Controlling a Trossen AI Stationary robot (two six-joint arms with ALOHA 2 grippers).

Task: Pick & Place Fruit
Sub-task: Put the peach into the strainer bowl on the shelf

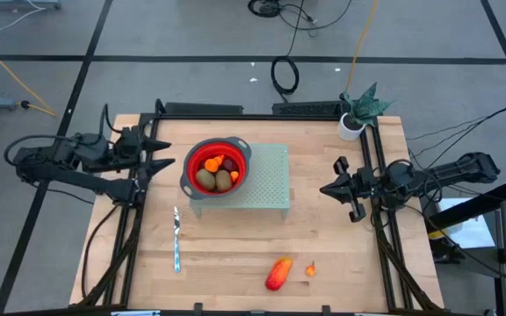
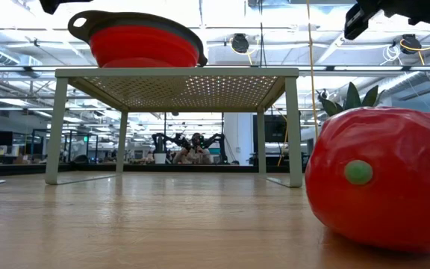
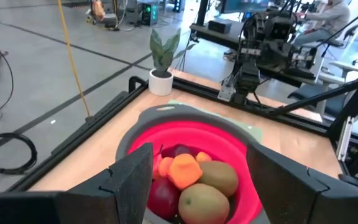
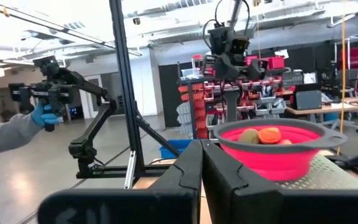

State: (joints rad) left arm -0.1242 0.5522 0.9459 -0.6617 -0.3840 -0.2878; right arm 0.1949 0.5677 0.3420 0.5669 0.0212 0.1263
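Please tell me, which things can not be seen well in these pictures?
- Fruit deep in the red bowl: upper fruit covers it, every view.
- Small orange piece: too small, high view.
- Large red-orange piece: cut off by the edge, low view.
- Knife: only its tip shows, at the left edge of the low view.

Red bowl (image 1: 216, 167) with a grey rim, brown-green ovals (image 1: 213, 180) and orange pieces (image 1: 213, 163) inside — pale green perforated rack (image 1: 271, 180), red-orange fruit (image 1: 278, 274) on light wood.

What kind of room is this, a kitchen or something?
Not a kitchen. It looks like a robot lab or workshop: more robot arms stand on frames behind the table, cables lie on the floor, and there are desks with screens further back.
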